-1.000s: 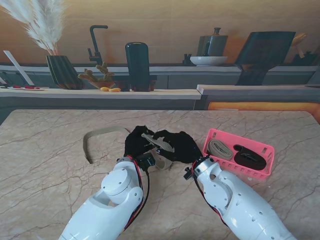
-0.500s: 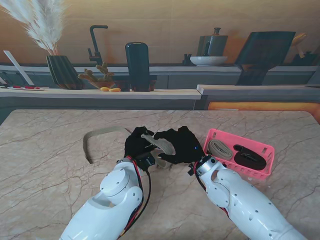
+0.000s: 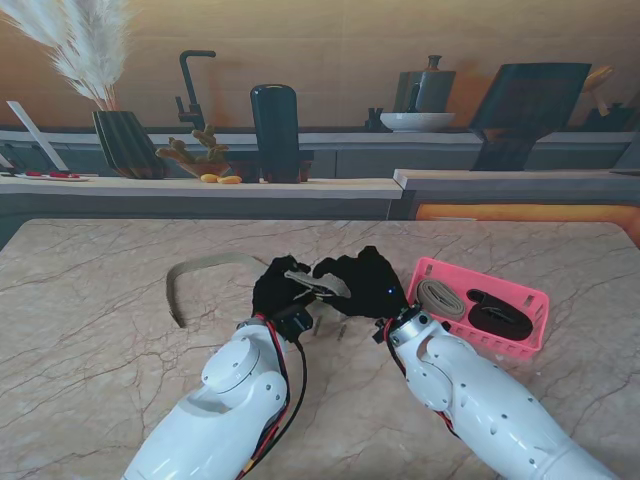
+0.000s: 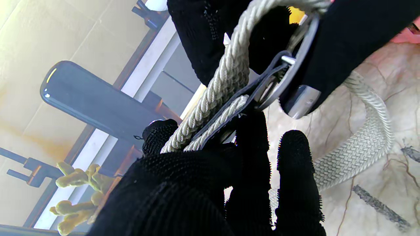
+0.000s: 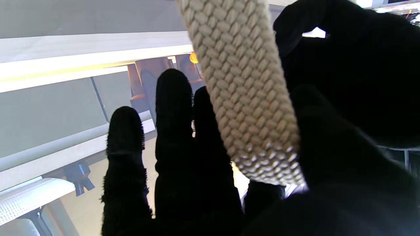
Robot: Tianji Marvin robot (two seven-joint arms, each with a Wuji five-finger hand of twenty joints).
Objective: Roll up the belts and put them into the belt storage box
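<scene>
Over the last second the right hand (image 3: 368, 285) has lifted and turned, winding the beige woven belt (image 3: 205, 264) near its buckle (image 4: 288, 75). The left hand (image 3: 280, 288) also grips it. Its tail trails left across the counter (image 3: 100, 350); the pink storage box (image 3: 540, 300) waits alongside.

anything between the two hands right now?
Yes: in the stand view the beige woven belt spans from the left hand to the right hand. Left wrist view shows its metal buckle there too.
</scene>
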